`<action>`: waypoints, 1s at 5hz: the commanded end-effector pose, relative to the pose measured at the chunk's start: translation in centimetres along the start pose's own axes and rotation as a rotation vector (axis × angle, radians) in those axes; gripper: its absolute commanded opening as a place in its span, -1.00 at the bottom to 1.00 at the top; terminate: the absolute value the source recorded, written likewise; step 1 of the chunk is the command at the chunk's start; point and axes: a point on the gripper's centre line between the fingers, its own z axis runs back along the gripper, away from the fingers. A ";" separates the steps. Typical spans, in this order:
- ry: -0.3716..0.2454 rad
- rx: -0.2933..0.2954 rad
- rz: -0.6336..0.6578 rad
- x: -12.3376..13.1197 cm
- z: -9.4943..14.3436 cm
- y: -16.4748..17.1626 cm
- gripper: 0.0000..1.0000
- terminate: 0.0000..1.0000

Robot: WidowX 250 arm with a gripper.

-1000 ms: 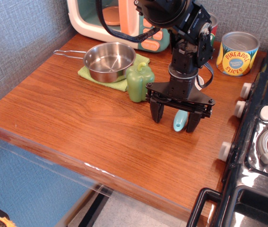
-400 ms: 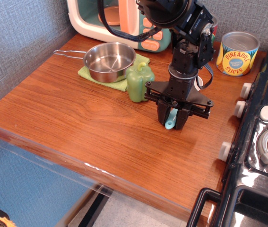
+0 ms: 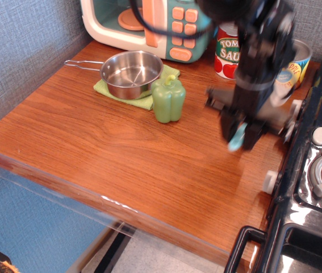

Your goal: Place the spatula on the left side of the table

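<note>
My gripper hangs over the right part of the brown wood table, close to the black toy stove. It is motion-blurred. Its fingers are closed on the spatula. The spatula's light blue handle tip shows, sticking down between the fingers. The white bowl shows behind the gripper, at its right. The spatula appears lifted a little off the tabletop.
A steel pan sits on a green cloth at the back left, with a green toy pepper beside it. A toy microwave, a tomato sauce can and a pineapple can stand at the back. The stove lines the right edge.
The open gripper straddling the spatula closed on its blue handle. It then moved right toward the stove with the spatula, uncovering the tomato can.
</note>
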 end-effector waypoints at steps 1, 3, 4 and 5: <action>-0.182 -0.014 -0.046 -0.7 9.2 4.6 -1.00 -1.00; -0.089 0.073 0.073 -7.1 11.2 13.1 -1.00 -1.00; -0.042 0.130 0.143 -9.8 10.6 17.5 -1.00 -1.00; 0.018 0.163 0.189 -11.2 7.7 21.6 -1.00 -1.00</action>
